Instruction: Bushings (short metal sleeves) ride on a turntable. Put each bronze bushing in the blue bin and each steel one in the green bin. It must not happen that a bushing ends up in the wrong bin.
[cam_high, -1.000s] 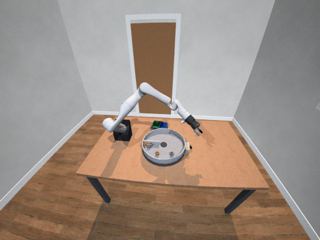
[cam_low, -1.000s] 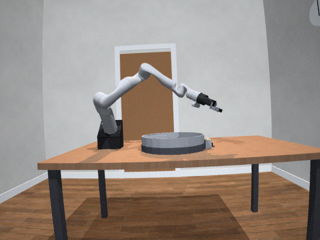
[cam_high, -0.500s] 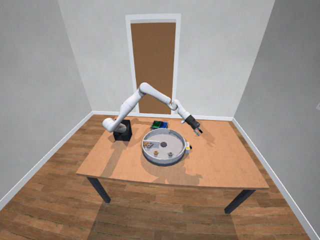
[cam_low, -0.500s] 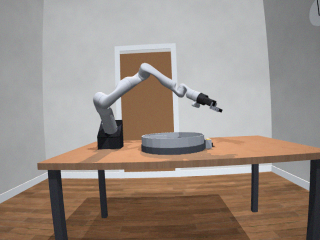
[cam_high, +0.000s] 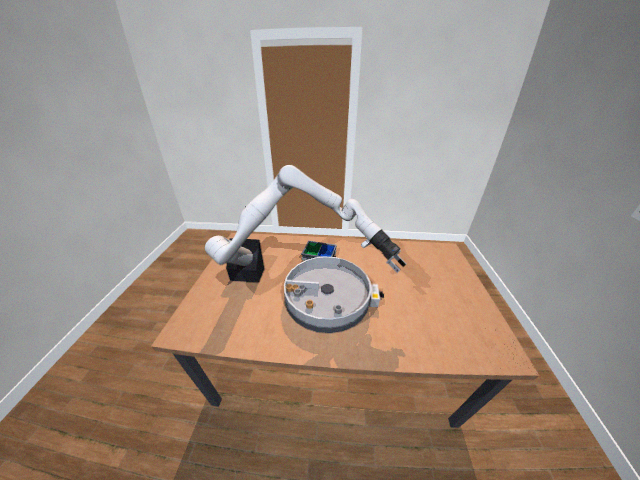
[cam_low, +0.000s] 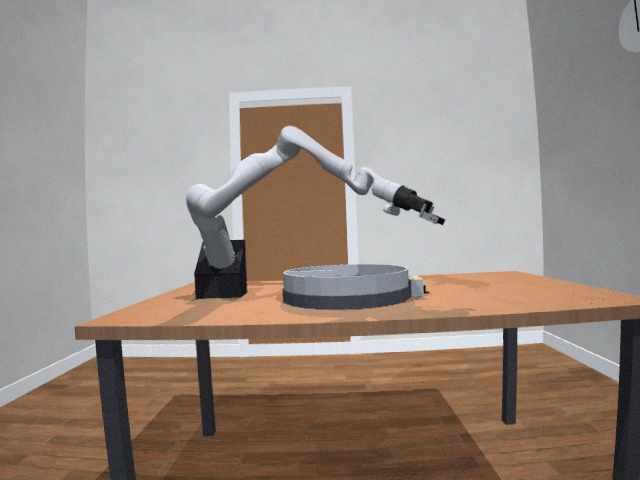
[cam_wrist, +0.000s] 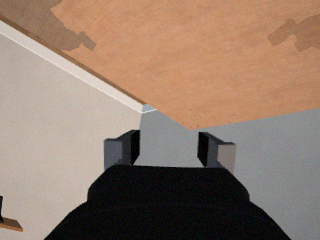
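The turntable (cam_high: 347, 290) (cam_low: 345, 285) is a round grey tray with a raised wall. In the top view, a bronze bushing (cam_high: 309, 304) stands near its front left and a steel bushing (cam_high: 338, 308) near its front right. Several more bushings, bronze and steel, cluster at the left by a straight divider (cam_high: 311, 285). The green bin (cam_high: 311, 248) and the blue bin (cam_high: 327, 251) sit side by side behind the turntable; their contents are too small to tell. My gripper (cam_high: 398, 265) (cam_low: 439, 221) (cam_wrist: 168, 143) is open and empty, high above the table, right of the turntable.
A small white box (cam_high: 375, 296) (cam_low: 416, 286) with a yellow patch and black knob is at the turntable's right side. The arm's black base block (cam_high: 252, 269) (cam_low: 220, 285) stands at the left of the wooden table (cam_high: 439, 330) (cam_low: 522, 291). The turntable's wall hides the bushings in the exterior view.
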